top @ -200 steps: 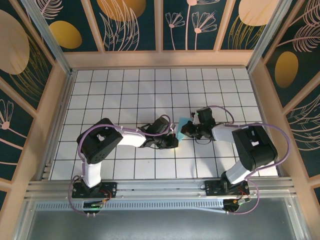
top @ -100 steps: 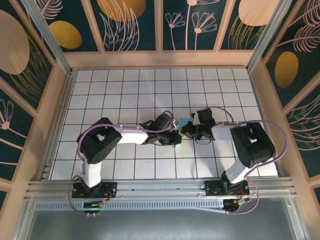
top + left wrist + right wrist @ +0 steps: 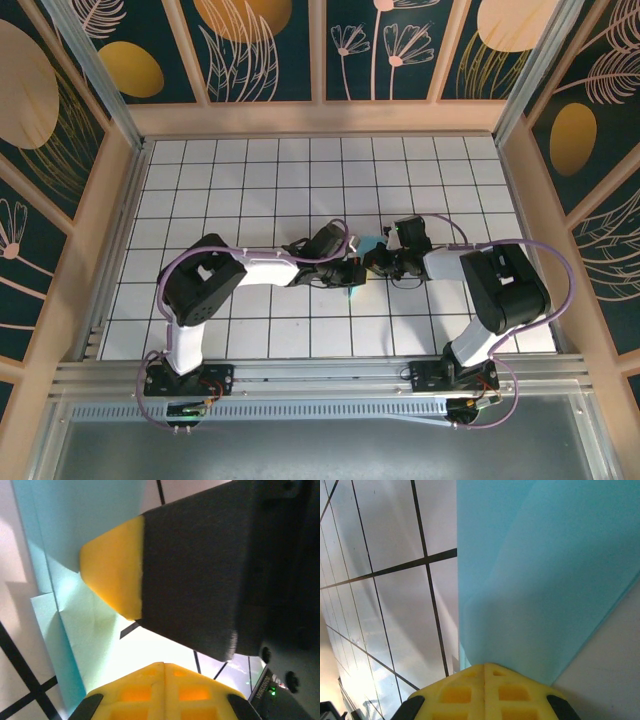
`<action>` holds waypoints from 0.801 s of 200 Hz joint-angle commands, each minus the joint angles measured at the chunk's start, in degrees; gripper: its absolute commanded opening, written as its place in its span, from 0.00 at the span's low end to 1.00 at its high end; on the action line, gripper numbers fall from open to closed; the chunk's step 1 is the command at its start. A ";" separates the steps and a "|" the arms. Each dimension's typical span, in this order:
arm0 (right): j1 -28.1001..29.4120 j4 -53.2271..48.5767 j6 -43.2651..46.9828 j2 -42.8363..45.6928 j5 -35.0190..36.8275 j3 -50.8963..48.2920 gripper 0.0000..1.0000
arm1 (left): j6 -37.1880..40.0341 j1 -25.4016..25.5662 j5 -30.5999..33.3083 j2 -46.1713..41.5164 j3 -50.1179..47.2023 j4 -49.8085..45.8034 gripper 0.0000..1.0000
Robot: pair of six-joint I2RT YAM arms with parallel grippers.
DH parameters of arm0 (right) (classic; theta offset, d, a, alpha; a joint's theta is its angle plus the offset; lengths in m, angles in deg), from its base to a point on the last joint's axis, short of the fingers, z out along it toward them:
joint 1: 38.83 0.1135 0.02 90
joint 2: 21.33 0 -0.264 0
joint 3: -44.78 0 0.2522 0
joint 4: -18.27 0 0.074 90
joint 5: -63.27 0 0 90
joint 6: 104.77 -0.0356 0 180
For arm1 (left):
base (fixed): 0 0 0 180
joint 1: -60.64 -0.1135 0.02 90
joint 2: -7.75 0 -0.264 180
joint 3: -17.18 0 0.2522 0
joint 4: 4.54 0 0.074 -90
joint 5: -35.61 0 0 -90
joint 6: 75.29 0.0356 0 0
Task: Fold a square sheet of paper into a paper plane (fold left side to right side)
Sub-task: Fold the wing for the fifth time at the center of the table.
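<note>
The square sheet of paper [image 3: 372, 242] is turquoise-blue and folded, lying mid-table almost hidden under both grippers. My left gripper [image 3: 352, 272] reaches in from the left, shut, its tips low over the paper's near-left part. My right gripper [image 3: 371, 262] comes from the right, shut, tip to tip with the left one. In the left wrist view my shut yellow tips [image 3: 165, 666] hover by the creased paper [image 3: 75, 530], with the right gripper's yellow fingertip [image 3: 115, 570] pressing on it. The right wrist view has its shut tips [image 3: 485, 666] resting on the layered paper [image 3: 545, 580].
The white grid table [image 3: 250, 180] is boxed in by wooden rails [image 3: 320, 118] and patterned walls. Both arm bases stand on the metal rail [image 3: 320, 378] at the near edge. Purple cables loop over each arm.
My left gripper has slid rightward up to the right gripper and now covers more of the paper. The right gripper has stayed put on the sheet.
</note>
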 commanded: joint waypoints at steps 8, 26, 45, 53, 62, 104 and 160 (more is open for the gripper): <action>0.12 -4.21 0.59 -2.41 1.87 -1.86 0.00 | 1.45 0.05 0.48 1.94 1.23 -2.46 0.03; 0.14 -4.53 0.82 -2.36 2.09 -1.88 0.00 | 1.80 0.06 1.48 2.40 1.32 -3.17 0.03; 0.08 -5.31 1.11 -2.43 2.84 -1.70 0.00 | 1.93 0.05 1.57 3.19 1.29 -3.29 0.03; 0.14 -5.64 1.11 -2.41 3.25 -1.68 0.00 | 1.91 -0.01 1.02 3.54 1.19 -3.10 0.03; 0.12 -5.94 1.15 -2.47 3.61 -1.60 0.00 | 1.93 0.02 0.80 3.70 0.93 -3.00 0.03; 0.09 -7.64 1.94 -3.12 5.12 -1.02 0.00 | 3.53 0.04 1.77 2.61 -0.84 -5.11 0.03; 0.14 -9.65 3.29 -3.87 5.82 0.25 0.00 | 4.87 0.02 1.79 -0.59 -5.49 -4.41 0.03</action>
